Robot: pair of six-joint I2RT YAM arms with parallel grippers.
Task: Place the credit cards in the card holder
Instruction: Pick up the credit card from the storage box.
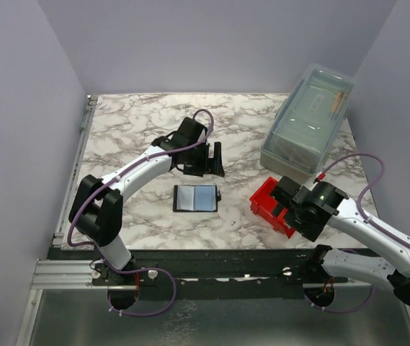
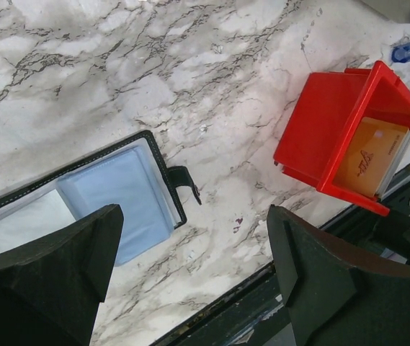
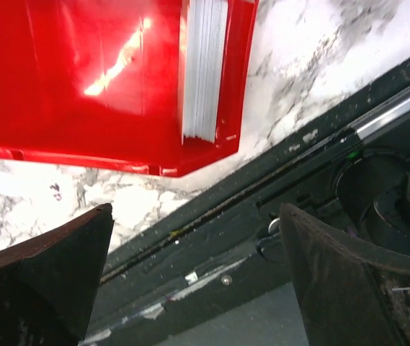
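Firstly, top view. The holder (image 1: 195, 197) lies open and flat near the middle of the table (image 1: 125, 130), pale panel up. I judge it is placed this way so its pockets can be reached from above. The left claw (image 1: 210, 166) hangs just beyond the holder's far edge and does not touch it. The bin (image 1: 266, 202) sits to the holder's right, in front of the clear box (image 1: 309, 119). The right claw (image 1: 290, 213) is at the bin's near side. The cards cannot be made out from this view.

Secondly, left wrist view. The left claw (image 2: 194, 216) has its jaws wide apart with nothing between them. The holder (image 2: 118, 194) lies left of the gap, partly hidden by 1 finger, its tab pointing toward the bin (image 2: 320, 130). The cards (image 2: 374, 155), orange, stand inside the bin against its wall, well apart from this claw. No orange card shows in the holder.

Thirdly, right wrist view. The right claw (image 3: 194, 216) also has its jaws wide apart and is empty. The bin (image 3: 82, 72) fills the upper left. The cards (image 3: 205, 65) stand on edge as 1 stack against the bin's right wall, white edges toward the camera. I judge this stacking offers an edge to pinch. The stack lies ahead of the gap, near but not between the fingers. The table's rail (image 3: 392, 108) runs alongside.
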